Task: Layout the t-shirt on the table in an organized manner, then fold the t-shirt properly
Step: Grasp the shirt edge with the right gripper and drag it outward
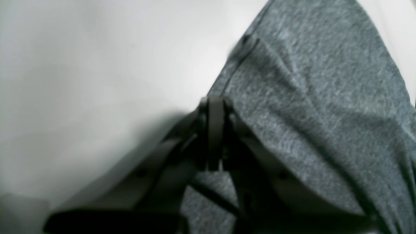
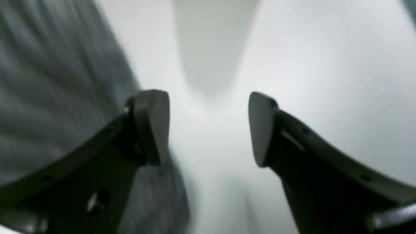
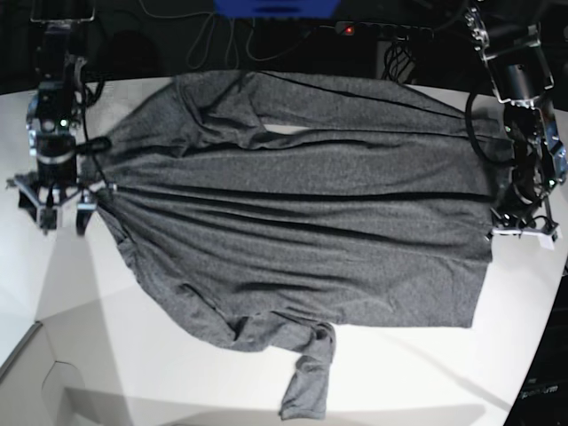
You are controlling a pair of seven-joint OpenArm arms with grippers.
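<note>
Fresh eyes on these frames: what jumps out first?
The grey t-shirt dominates, stretched in long folds across the white table, with one sleeve trailing toward the near edge. The left tool is shut on the t-shirt's edge at the base view's right. The right tool stands open beside the cloth at the left, holding nothing.

text: none legible | labels: none | brands: none | numbers: none | signs: none | wrist views blurred, no print or lettering shows
</note>
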